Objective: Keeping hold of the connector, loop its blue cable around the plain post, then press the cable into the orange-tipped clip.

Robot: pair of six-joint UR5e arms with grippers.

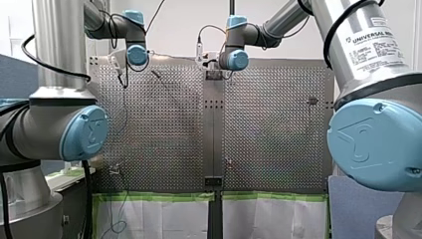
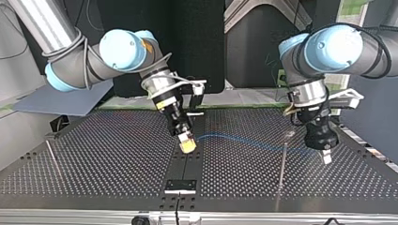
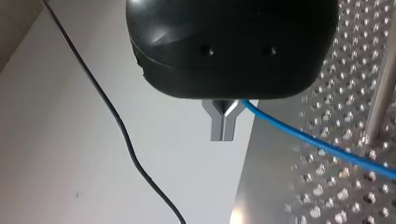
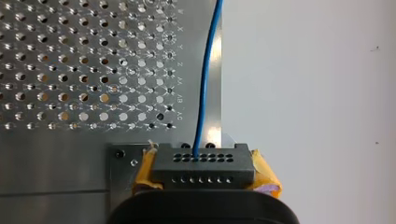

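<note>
My right gripper [image 4: 205, 171] clamps the connector [image 4: 203, 163]; well apart from the connector, my left gripper [image 3: 223, 130] pinches its blue cable [image 3: 327, 147].

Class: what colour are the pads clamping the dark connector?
Yellow pads, one on either side of the connector; best seen in the right wrist view.

- Front view: from behind the arms [image 1: 64, 132], between their shoulders, facing outward over the perforated table [image 1: 164, 124], at a distance.
- Top view: from across that table, high up, facing the arms, so sides are crossed.
- Left wrist view: close behind my left gripper [image 3: 223, 125], looking along it.
- Right wrist view: close behind my right gripper [image 4: 205, 173], looking past the connector [image 4: 203, 161].
- Top and both wrist views share the blue cable [image 2: 244, 139].
</note>
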